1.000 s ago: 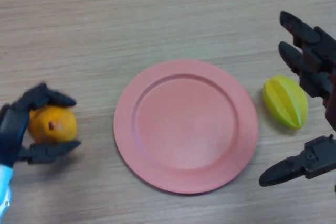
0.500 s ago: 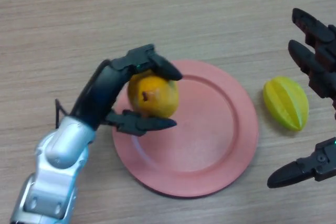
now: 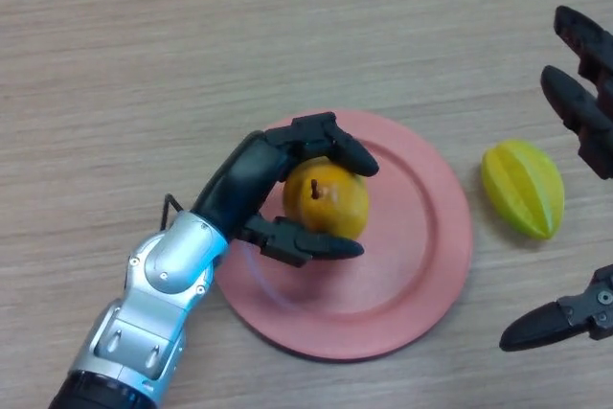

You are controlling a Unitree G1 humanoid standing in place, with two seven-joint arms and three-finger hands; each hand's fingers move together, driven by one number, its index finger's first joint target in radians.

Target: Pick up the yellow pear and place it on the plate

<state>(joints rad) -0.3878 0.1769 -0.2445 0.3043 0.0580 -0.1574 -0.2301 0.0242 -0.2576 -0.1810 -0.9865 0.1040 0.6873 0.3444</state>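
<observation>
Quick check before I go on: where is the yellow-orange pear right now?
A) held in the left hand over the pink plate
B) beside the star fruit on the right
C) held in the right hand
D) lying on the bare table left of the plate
A: the left hand has its fingers curled round the yellow-orange pear over the round pink plate.

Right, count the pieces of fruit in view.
2. The yellow pear sits over the plate in the left hand; the starfruit lies on the table right of it.
</observation>
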